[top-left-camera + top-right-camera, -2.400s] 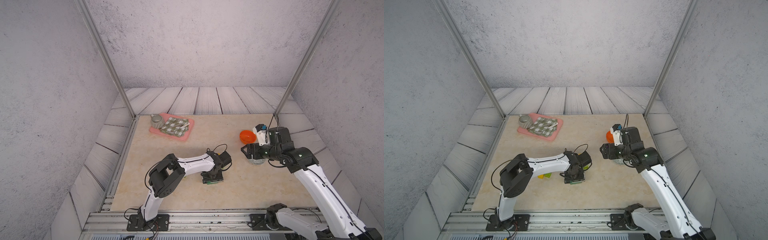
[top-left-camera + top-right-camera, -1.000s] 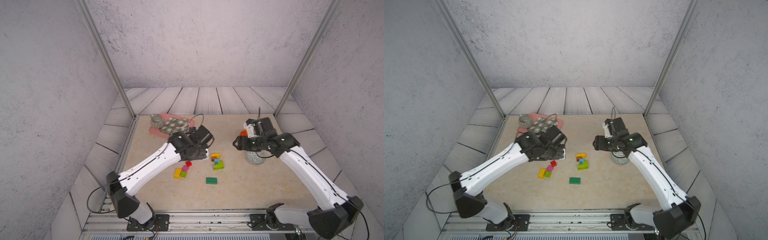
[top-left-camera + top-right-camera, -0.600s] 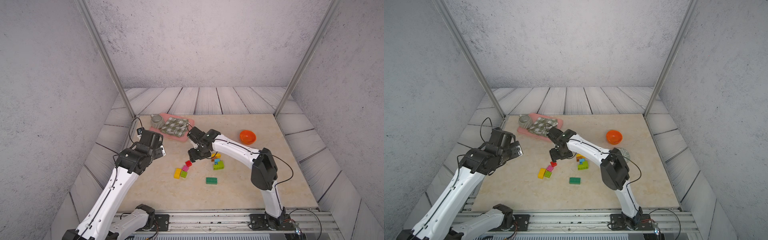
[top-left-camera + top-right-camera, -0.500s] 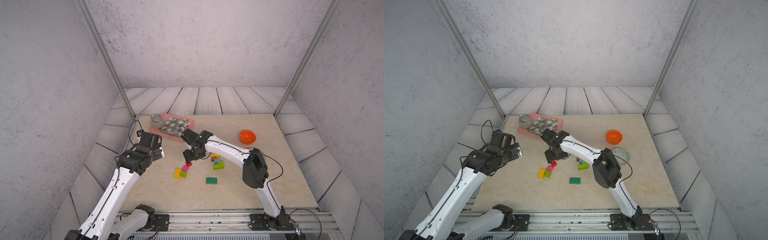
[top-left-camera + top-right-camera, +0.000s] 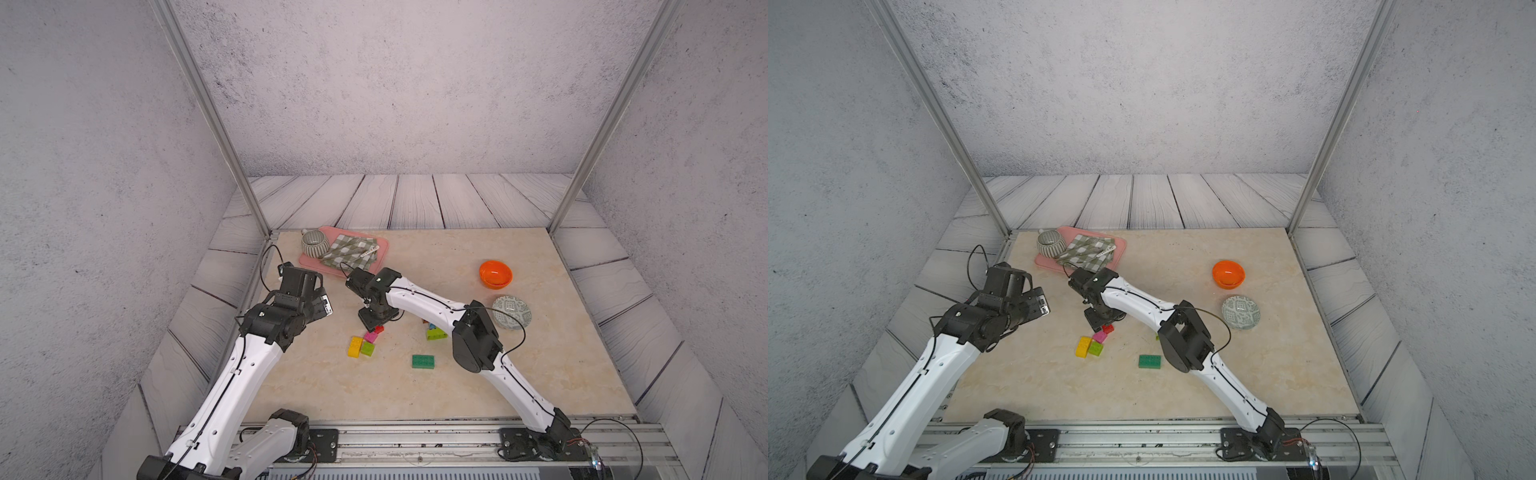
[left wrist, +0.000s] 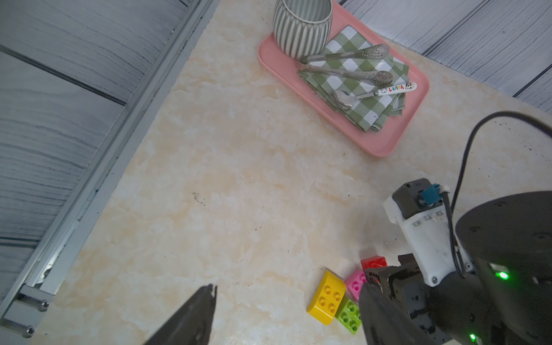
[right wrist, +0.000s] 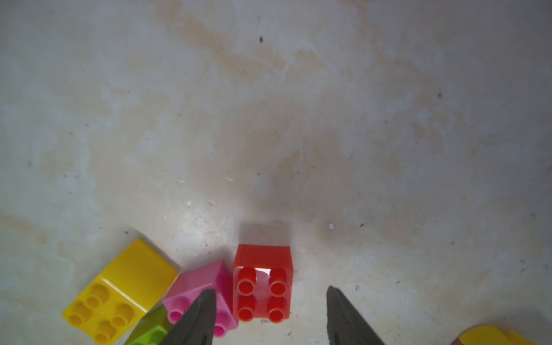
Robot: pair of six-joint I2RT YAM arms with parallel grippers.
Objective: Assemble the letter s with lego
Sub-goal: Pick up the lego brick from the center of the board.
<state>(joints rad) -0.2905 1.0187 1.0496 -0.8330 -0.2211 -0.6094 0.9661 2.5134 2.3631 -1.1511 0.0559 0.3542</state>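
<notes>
Lego bricks point(image 5: 1095, 348) lie loose on the table point(image 5: 519, 374), in the lower middle of both top views. A yellow brick point(image 5: 356, 347), a lime brick point(image 5: 368, 349), a pink brick point(image 5: 370, 336) and a red brick point(image 5: 378, 329) are bunched together. A dark green brick point(image 5: 423, 361) sits apart to their lower right, and a few more are partly hidden behind my right arm point(image 5: 419, 297). As far as I can judge, nothing is joined into an S yet.

My right pincer point(image 7: 270, 298) hangs low over the red brick with its jaws apart and nothing gripped. In the right wrist view that brick sits at the bottom centre, studs up. One fingertip point(image 7: 203, 301) overlaps the pink brick just to its left, and the other stands over bare table to its right.

So I am off centre, and I judge that closing here would catch the pink brick too. I should shift a little toward the red brick's free side, so the near finger drops into the narrow seam between pink and red. Then I should go down until the pads face the flat side walls below the studs, close squarely, and lift straight up so the neighbours are not dragged.

My left pincer point(image 5: 320, 305) is at the left of a top view, well apart from the bricks. Its jaws are apart and empty.
</notes>
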